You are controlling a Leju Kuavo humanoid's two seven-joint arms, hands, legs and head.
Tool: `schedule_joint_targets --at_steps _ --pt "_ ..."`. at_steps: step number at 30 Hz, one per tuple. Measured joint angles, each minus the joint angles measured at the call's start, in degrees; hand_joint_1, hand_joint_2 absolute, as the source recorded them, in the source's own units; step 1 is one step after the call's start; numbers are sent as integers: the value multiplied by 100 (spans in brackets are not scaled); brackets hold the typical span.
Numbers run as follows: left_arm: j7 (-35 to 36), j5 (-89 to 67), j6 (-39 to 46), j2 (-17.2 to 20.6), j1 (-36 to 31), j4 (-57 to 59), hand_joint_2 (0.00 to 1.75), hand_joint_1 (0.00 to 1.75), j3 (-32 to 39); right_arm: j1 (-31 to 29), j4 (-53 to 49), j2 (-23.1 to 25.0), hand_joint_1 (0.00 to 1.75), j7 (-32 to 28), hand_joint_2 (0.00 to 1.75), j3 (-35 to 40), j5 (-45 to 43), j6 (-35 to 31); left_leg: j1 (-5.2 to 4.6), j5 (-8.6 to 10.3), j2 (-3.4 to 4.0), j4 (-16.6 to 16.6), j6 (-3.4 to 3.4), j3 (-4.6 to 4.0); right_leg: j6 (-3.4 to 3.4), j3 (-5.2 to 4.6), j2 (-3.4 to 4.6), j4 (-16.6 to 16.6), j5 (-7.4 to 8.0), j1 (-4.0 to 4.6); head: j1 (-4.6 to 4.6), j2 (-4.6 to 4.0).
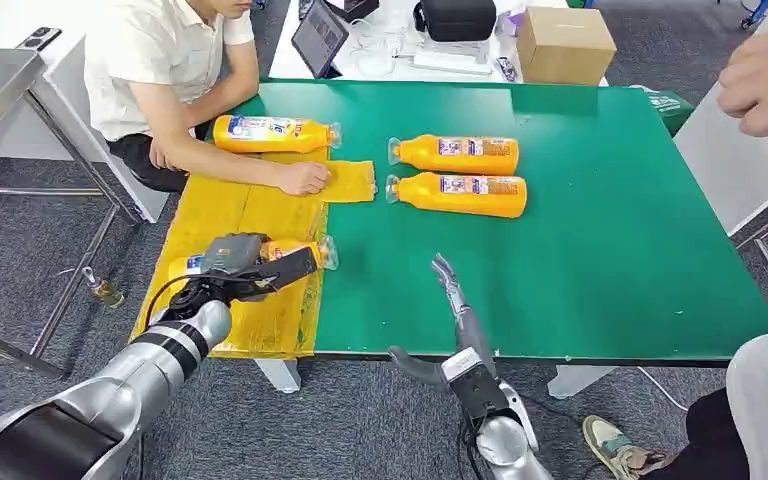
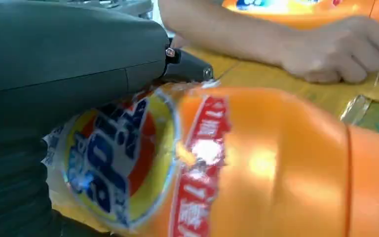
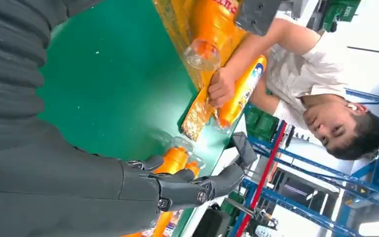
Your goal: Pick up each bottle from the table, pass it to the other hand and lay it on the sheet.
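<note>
My left hand (image 1: 243, 266) grips an orange bottle (image 1: 298, 250) lying low over the near end of the yellow sheet (image 1: 222, 212), clear cap pointing right. Up close, the left hand (image 2: 79, 64) lies across the bottle's (image 2: 256, 163) labelled body. Another bottle (image 1: 275, 133) lies at the sheet's far end. Two more bottles (image 1: 455, 153) (image 1: 457, 194) lie side by side on the green table (image 1: 620, 230). My right hand (image 1: 450, 290) hovers empty over the table's near edge, fingers stretched forward. The right hand (image 3: 187, 187) points toward those two bottles (image 3: 175, 160).
A seated person presses a hand (image 1: 305, 178) on the sheet's far right corner. Another person's hand (image 1: 765, 80) hangs at the upper right, and a shoe (image 1: 615, 445) is on the floor at the lower right. A cardboard box (image 1: 565, 45) and tablet (image 1: 320, 35) sit behind the table.
</note>
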Motion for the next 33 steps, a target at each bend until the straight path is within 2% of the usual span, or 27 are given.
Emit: schedule_joint_targets --at_steps 9,17,21,28,30,33 --pt "-577 33 -760 -172 -3 118 175 0 223 21 2 11 0 -63 175 -107 19 13 0 0 -1 0 0 0 0 1 -1 0 0 -1 2 0" --pt "-654 -28 -813 -304 1 83 175 0 260 24 9 35 0 -90 175 -151 33 46 0 0 -1 0 0 2 0 1 -1 0 0 0 0 0" --pt "-985 227 -573 -402 75 -79 175 0 408 40 33 44 0 -105 175 -203 9 15 0 0 -1 0 0 -1 0 1 -1 0 0 0 2 0" --pt "-1163 299 -500 -485 165 -243 175 0 481 57 70 44 0 -114 175 -240 -4 4 -1 -1 -1 0 0 -1 0 0 -1 -1 0 -1 0 0" --pt "-1461 519 -289 -520 287 -432 175 0 542 67 70 42 0 -114 175 -251 2 -11 -1 -1 -1 0 0 0 0 0 -1 -1 0 -1 -2 0" --pt "-2307 1214 544 -634 753 -1188 175 0 671 116 70 39 0 -116 175 -271 37 -83 -1 -2 -1 0 1 -2 0 1 0 -1 0 -1 2 0"
